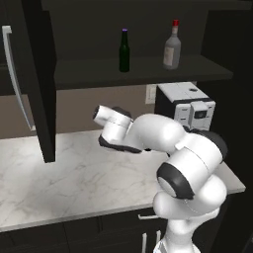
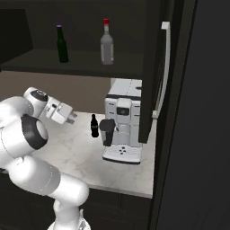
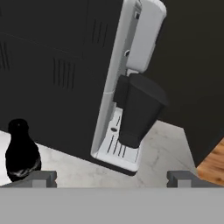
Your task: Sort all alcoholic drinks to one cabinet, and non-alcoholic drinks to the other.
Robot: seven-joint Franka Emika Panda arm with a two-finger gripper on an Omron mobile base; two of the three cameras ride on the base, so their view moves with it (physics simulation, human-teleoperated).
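Inside the open upper cabinet, a dark green beer bottle and a clear-grey liquor bottle with a red cap stand upright on the shelf. A small black bottle with a greyish-white label stands on the marble counter, just left of the coffee machine. My gripper hovers low over the counter, left of the black bottle and apart from it. It is open, with nothing between its fingertips.
A white and black coffee machine stands at the counter's right end. One black cabinet door hangs open on the left and another on the right, each with a long silver handle.
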